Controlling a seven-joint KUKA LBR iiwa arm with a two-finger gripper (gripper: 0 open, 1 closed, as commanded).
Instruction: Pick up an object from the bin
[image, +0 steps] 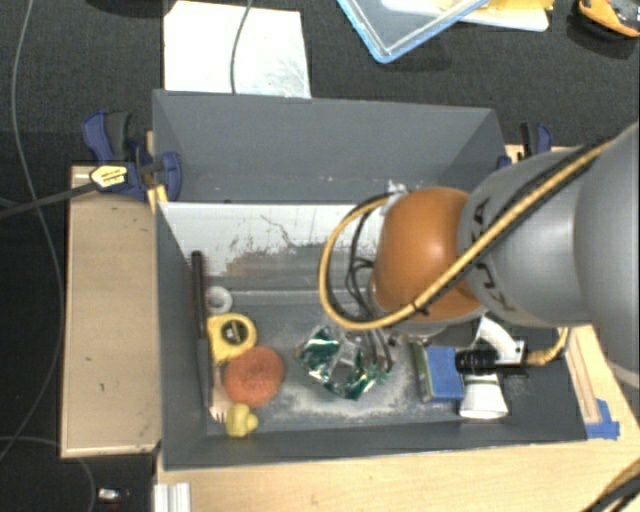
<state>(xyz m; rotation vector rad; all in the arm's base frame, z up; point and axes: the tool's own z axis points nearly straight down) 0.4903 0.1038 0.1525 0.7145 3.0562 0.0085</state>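
My gripper (374, 348) reaches down from under the orange wrist cover, at the middle of the bin floor. It stands right over the upper right part of a crumpled green and silver foil wrapper (338, 365), and I cannot tell whether it touches it. Just right of the gripper lies a flat blue and green block (437, 371). Beyond that block a white bottle with a black cap (486, 380) rests on the floor.
At the left of the bin lie a yellow tape measure (231, 335), a round orange-red ball (253, 376), a small yellow piece (240, 422) and a small grey cap (217, 298). A long black stick (200, 320) runs along the left wall. The arm covers part of the bin's right half.
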